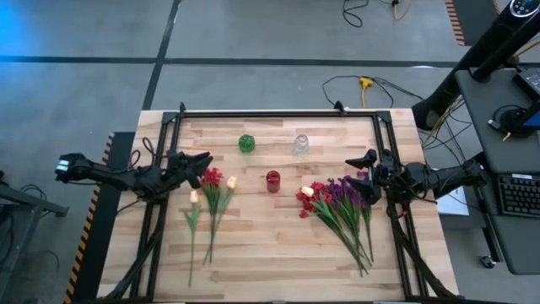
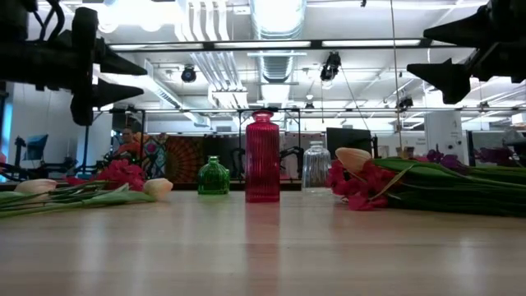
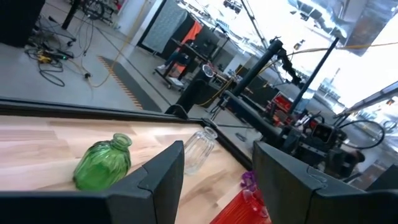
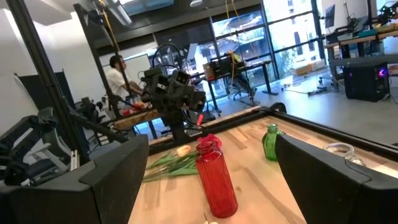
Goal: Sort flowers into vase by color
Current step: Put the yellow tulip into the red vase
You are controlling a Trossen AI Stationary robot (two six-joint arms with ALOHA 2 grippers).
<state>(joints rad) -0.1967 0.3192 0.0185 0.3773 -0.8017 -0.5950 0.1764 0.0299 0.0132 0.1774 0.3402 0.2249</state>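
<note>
Only the high view showed both flower piles (image 1: 342, 207) whole; both tools, left (image 1: 205, 159) and right (image 1: 353, 160), hovered open and empty over the table (image 1: 270, 245).

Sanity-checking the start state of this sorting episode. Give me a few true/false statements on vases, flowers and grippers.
1. Three vases stand on the table: a green vase, a clear vase and a red vase. True.
2. A flower already stands in the red vase. False: all three vases look empty; the flowers lie flat on the table.
3. The larger flower bunch lies on the right arm's side. True; a smaller bunch lies on the left arm's side.
4. The right gripper holds a stem. False: it is open, raised off the table and holding nothing.
5. The left gripper is open and holds nothing. True.
</note>
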